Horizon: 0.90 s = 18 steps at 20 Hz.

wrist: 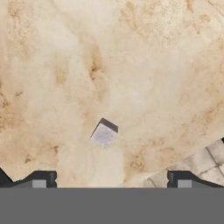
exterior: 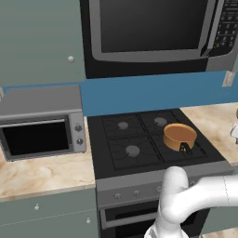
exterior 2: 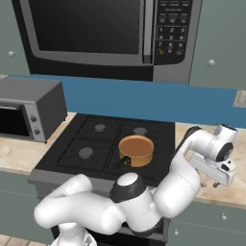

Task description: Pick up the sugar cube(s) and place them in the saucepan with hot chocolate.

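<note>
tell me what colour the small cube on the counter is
Pale grey-white small sugar cube on the mottled beige stone counter; clearest in the hand view.

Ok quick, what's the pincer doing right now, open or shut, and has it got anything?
Pincer: open and empty, above the sugar cube lying on the counter, not touching it.

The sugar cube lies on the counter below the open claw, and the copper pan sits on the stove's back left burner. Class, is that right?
Not quite. The pan sits on the front right burner of the stove, as the left base view shows. The rest holds: in the hand view the sugar cube lies on the counter below the open claw.
</note>
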Tool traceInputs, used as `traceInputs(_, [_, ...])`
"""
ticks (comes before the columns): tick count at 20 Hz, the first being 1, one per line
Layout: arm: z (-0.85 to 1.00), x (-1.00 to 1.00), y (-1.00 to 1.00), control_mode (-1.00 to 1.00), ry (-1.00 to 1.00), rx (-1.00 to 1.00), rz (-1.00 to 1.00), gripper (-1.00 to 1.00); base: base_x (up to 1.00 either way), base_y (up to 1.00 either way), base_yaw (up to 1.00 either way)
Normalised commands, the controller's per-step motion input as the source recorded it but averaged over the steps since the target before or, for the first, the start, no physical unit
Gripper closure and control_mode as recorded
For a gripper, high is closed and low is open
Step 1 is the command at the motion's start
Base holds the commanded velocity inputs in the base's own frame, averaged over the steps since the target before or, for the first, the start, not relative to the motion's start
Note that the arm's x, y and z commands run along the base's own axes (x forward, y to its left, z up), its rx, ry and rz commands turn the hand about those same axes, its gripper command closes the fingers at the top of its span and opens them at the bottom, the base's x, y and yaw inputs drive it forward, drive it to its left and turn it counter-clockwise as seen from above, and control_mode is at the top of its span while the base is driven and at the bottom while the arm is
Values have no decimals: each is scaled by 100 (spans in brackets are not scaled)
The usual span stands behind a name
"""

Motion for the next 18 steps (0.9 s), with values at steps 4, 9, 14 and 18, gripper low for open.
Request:
traceInputs(4, [-36, 13, -26, -100, 0, 0, 0, -100, 0, 0, 0])
traceInputs(9, [-34, 29, -25, -100, 10, 0, 0, -100, 0, 0, 0])
traceInputs(14, [-14, 29, 0, -100, 9, 0, 0, -100, 0, 0, 0])
traceInputs(18, [-18, 5, 2, -100, 10, 0, 0, -100, 0, 0, 0])
